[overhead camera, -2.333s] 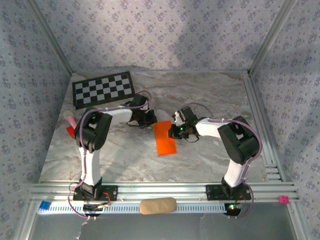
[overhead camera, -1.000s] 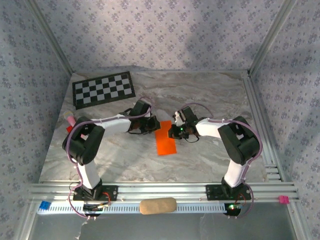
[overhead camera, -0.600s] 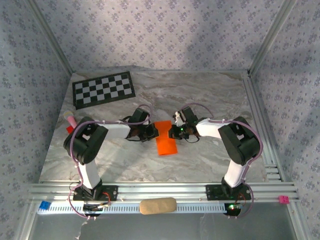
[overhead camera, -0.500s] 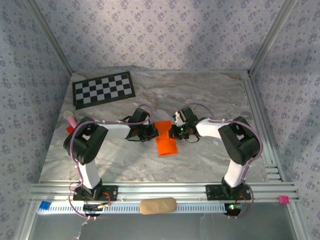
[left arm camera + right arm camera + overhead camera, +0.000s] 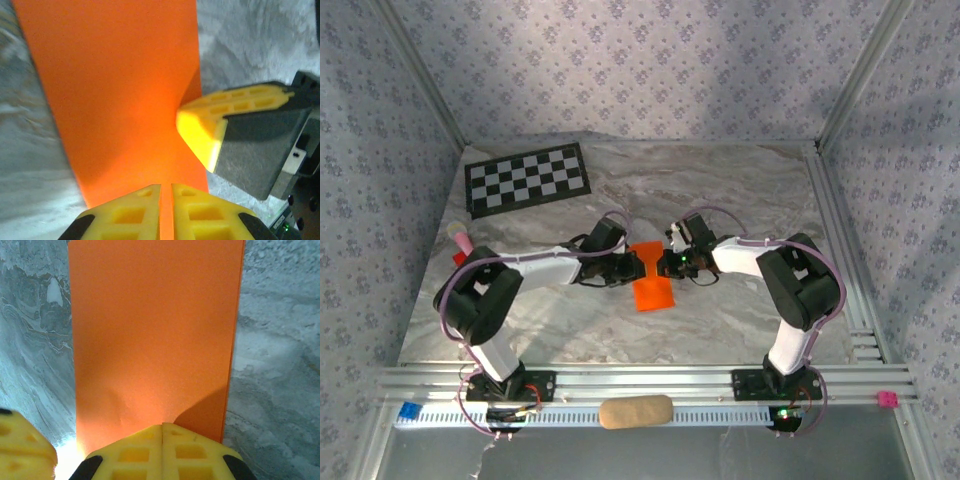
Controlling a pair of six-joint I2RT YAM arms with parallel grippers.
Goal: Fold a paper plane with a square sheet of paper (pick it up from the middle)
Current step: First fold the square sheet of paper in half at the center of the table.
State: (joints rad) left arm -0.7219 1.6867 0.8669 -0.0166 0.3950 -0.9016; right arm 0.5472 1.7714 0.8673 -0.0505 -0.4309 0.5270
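The square sheet of paper (image 5: 651, 277) lies on the marble table as a bright orange folded strip, flat between my two grippers. My left gripper (image 5: 627, 266) sits on its left edge. In the left wrist view its yellow fingertips (image 5: 166, 186) stand a hairline apart over the paper (image 5: 115, 90), with orange showing through the slit. My right gripper (image 5: 671, 262) rests on the right edge, and one of its fingers (image 5: 200, 131) touches the strip's side. In the right wrist view its jaws (image 5: 163, 426) are fully shut, tips on the paper (image 5: 150, 320), which has a faint dent by them.
A black-and-white checkerboard sheet (image 5: 527, 178) lies at the back left. A small red and pink object (image 5: 460, 248) sits by the left wall. Aluminium rails (image 5: 842, 250) border the right side. A tan pad (image 5: 635, 411) rests on the front rail.
My left arm has stretched out and its gripper has moved toward the front along the paper's left edge. The orange strip looks as long as at first. The right arm has stayed put.
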